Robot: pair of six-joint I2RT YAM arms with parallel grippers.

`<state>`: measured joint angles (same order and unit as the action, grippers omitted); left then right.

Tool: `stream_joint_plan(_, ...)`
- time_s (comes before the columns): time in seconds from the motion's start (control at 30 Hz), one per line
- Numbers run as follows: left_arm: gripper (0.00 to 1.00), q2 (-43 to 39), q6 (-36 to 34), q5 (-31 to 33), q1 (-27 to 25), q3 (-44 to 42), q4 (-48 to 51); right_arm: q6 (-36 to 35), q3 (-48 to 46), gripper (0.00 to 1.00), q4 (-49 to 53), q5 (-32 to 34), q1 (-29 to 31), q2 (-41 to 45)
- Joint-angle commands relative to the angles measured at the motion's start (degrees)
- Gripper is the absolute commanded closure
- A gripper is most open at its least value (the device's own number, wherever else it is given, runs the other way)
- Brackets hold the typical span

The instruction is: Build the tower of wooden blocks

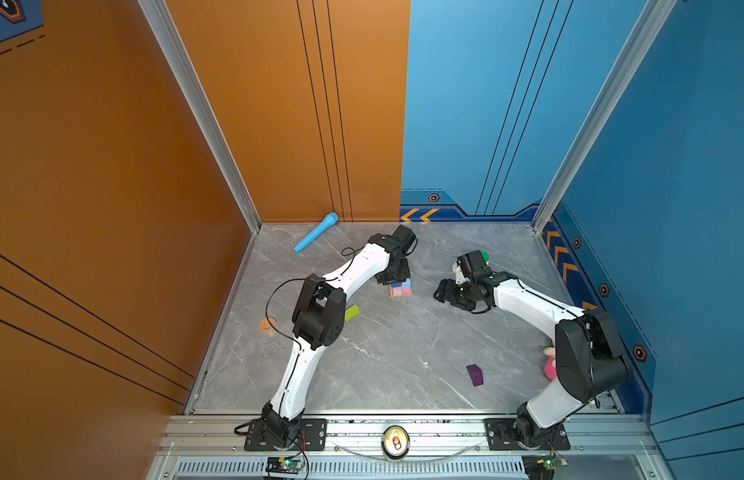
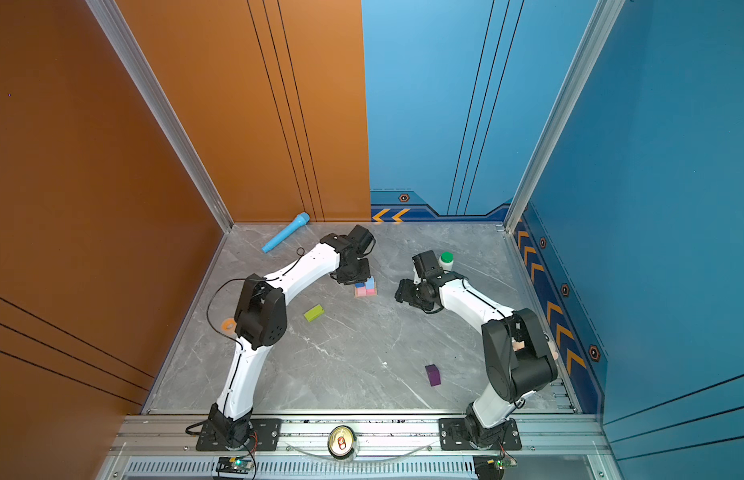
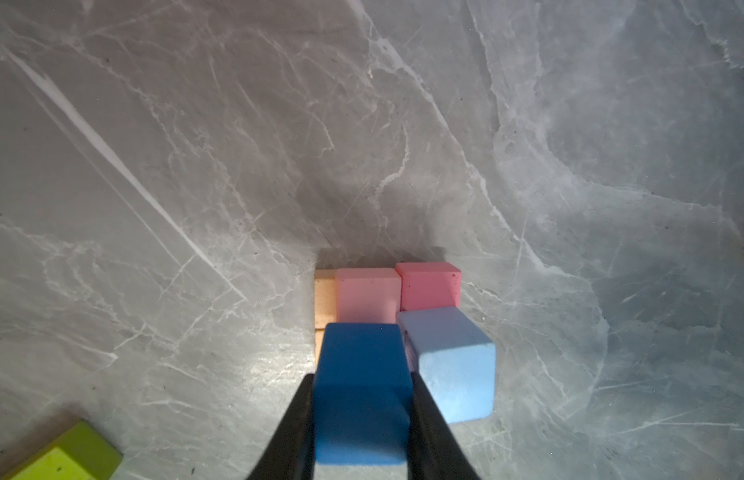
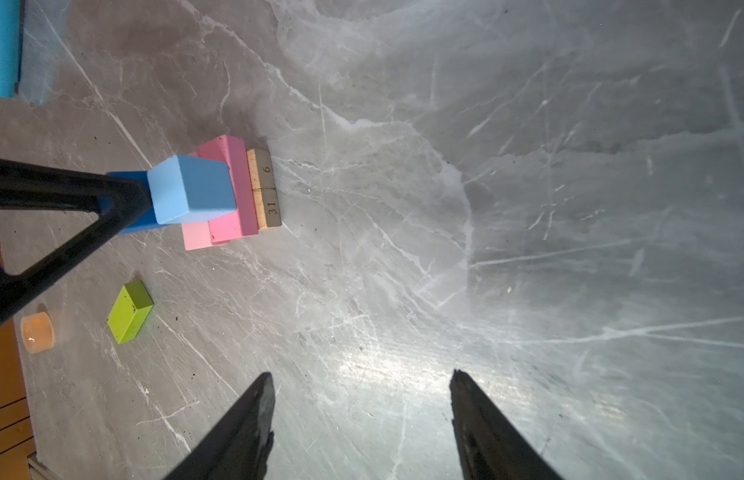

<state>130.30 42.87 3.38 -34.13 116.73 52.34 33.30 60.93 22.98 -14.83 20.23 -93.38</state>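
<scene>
The tower (image 1: 400, 287) (image 2: 366, 286) stands at mid-table: two tan bars (image 4: 265, 189) at the bottom and two pink bars (image 3: 368, 295) across them. A light-blue cube (image 3: 453, 365) (image 4: 191, 189) sits on top. My left gripper (image 3: 362, 376) (image 1: 393, 274) is shut on the dark-blue cube (image 3: 362, 395), which it holds beside the light-blue cube over the pink bars. My right gripper (image 4: 364, 374) (image 1: 445, 291) stands open and empty to the right of the tower. A lime-green bar (image 1: 352, 312) (image 4: 130, 311) lies to the left, and a dark-purple block (image 1: 475, 375) lies front right.
A light-blue toy microphone (image 1: 316, 232) lies by the back wall. A white bottle with a green cap (image 2: 446, 259) stands behind my right wrist. An orange tape ring (image 1: 267, 325) sits at the left edge, a pink toy (image 1: 549, 368) by the right arm, and a can (image 1: 395, 442) on the front rail.
</scene>
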Motion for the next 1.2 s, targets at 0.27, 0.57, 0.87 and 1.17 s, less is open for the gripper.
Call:
stream_joint_plan(0.27,0.72,1.43,-1.22,-0.74,0.31,2.12,1.36,0.19,1.48,0.32,1.28,-0.33,-0.37,-0.64)
stream_joint_plan(0.57,0.70,1.51,-1.21,-0.81,0.30,2.22,1.38,0.19,1.26,0.32,1.37,-0.33,-0.29,-0.56)
stream_joint_plan(0.87,0.67,1.80,-1.12,-0.84,0.31,2.23,1.32,0.19,1.14,0.31,1.35,-0.35,-0.32,-0.52)
stream_joint_plan(1.17,0.63,1.93,-1.07,-0.92,0.30,2.21,1.33,0.19,1.04,0.32,1.27,-0.36,-0.34,-0.48)
